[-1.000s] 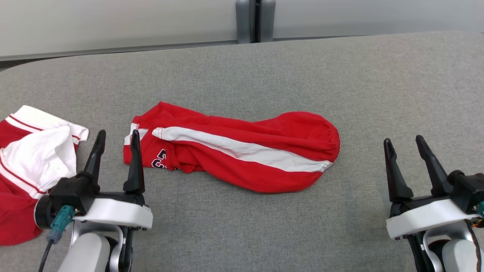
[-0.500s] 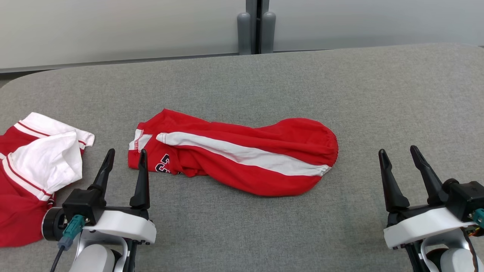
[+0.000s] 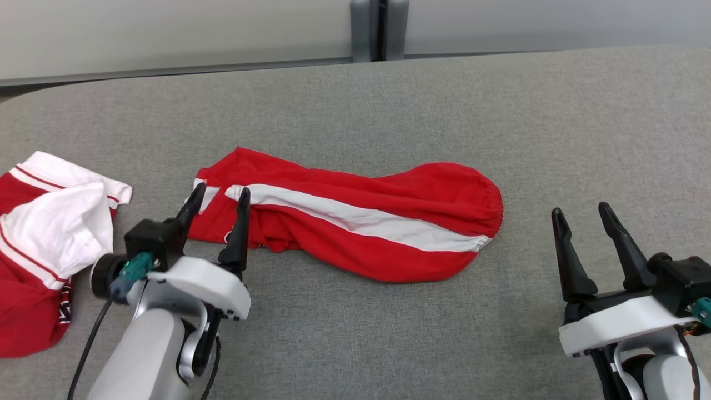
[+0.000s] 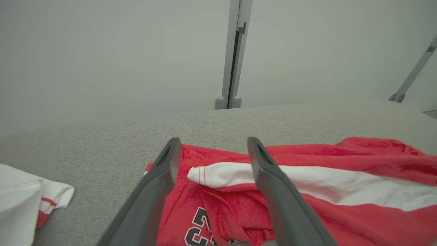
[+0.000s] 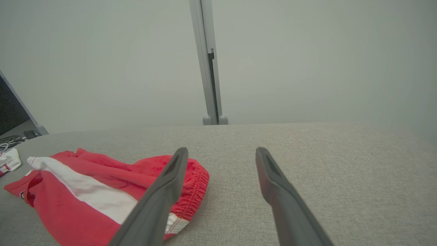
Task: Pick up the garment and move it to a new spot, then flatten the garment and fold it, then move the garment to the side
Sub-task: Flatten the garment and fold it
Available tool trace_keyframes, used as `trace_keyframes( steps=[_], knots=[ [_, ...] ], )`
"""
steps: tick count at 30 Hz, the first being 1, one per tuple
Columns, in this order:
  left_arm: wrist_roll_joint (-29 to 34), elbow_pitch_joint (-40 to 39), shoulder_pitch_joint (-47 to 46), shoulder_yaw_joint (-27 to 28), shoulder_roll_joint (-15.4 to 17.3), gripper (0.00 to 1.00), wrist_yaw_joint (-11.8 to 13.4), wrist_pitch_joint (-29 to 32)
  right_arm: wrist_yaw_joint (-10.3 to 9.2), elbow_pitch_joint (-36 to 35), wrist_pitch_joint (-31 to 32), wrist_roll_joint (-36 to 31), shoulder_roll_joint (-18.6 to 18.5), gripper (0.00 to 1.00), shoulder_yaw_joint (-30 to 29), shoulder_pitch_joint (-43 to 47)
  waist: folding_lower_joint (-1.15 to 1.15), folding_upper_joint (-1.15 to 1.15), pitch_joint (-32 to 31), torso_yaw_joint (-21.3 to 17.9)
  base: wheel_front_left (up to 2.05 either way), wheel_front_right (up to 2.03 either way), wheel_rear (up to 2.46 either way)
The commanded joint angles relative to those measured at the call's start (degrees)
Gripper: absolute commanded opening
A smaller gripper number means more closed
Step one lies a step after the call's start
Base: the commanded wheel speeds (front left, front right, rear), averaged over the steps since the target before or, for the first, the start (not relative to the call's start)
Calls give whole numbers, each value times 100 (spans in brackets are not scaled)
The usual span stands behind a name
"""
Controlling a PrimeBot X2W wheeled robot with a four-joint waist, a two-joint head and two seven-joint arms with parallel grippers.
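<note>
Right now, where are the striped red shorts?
In the head view, the striped red shorts lie centrally, left end by the left gripper's jaws; another red-and-white garment lies farther left.

A grey fabric-covered table carries a crumpled red garment, one end just beyond the fingers of the left gripper; another red-and-white garment lies to their left.

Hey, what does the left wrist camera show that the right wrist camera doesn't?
Left wrist, not right: clear dark numerals on the red garment with a white stripe, framed by the open left claw, and a slanted grey strut. Right wrist, not left: the garment's gathered elastic end beside the open right claw, and a dark panel. Both: the garment, grey fabric tabletop, grey upright post.
</note>
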Motion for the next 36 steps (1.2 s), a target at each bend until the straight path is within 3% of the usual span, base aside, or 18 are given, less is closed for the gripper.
trace_keyframes(
  steps=[1, 10, 11, 12, 13, 23, 33, 34, 35, 36],
  knots=[
    [-74, 165, -198, -21, -3, 100, -79, 110, 0, 6, -14, 43, -4, 100, 22, -77, 0, 0, 108, -46, 0, 0, 0],
    [-503, 1405, -870, 85, -91, 100, -374, 552, 0, 242, -137, 124, 40, 100, 154, -193, 0, 0, 350, -268, 0, 0, 0],
    [-516, 1481, -907, 92, -88, 83, -407, 520, 0, 273, -150, 145, 45, 100, 152, -181, 0, 0, 367, -277, 0, 0, 0],
    [-558, 1551, -930, 102, -100, 18, -442, 498, 0, 312, -154, 163, 49, 100, 147, -161, 0, 0, 376, -281, 0, 0, 0],
    [-590, 1615, -950, 116, -108, 0, -469, 466, 0, 347, -154, 160, 50, 100, 148, -143, 0, 0, 384, -284, 0, 0, 0],
    [-534, 1900, -1203, 16, -158, 0, -571, 152, 0, 990, -92, 448, -94, 100, 696, -338, 0, 0, 527, -127, 0, 0, 0],
    [-457, 1884, -1473, -174, -330, 0, -636, -57, 0, 1944, -220, 916, -206, 100, 1379, -1092, 0, 0, 837, 195, 0, 0, 0],
    [-450, 1877, -1477, -193, -341, 0, -631, -86, 0, 2011, -209, 981, -228, 96, 1440, -1141, 0, 0, 855, 219, 0, 0, 0],
    [-451, 1867, -1480, -203, -350, 0, -638, -117, 0, 2053, -219, 1037, -250, 55, 1515, -1182, 0, 0, 872, 237, 0, 0, 0],
    [-445, 1840, -1486, -209, -358, 0, -642, -153, 0, 2089, -258, 1098, -272, 38, 1571, -1216, 0, 0, 888, 250, 0, 0, 0]
  ],
)
